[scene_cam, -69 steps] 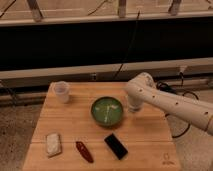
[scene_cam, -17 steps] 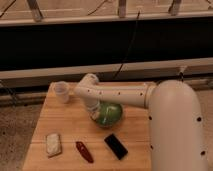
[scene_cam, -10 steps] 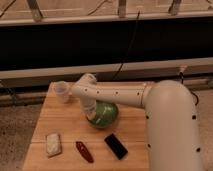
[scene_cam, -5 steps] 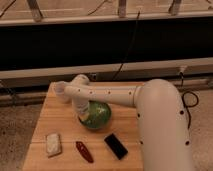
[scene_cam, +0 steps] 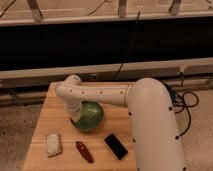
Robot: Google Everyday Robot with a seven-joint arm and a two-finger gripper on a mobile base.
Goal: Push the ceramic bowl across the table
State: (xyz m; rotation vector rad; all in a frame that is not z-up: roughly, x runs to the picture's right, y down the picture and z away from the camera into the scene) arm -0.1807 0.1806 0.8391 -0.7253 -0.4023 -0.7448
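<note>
The white arm [scene_cam: 107,95] reached from the right of the frame to the centre, its claw [scene_cam: 76,116] at the left rim of the ceramic bowl [scene_cam: 89,116]; whether the claw was open or closed could not be told. The bowl sat mid-desk [scene_cam: 45,122], above a black phone [scene_cam: 115,146], a red object [scene_cam: 84,151] and a pale block [scene_cam: 52,143].

The robot's arm [scene_cam: 150,115] was smooth, off-white and rounded, a thick tube narrowing toward the far-left elbow, with a row of small dark dots along its forearm. Its tool [scene_cam: 76,116] was pale, at the table's left.
</note>
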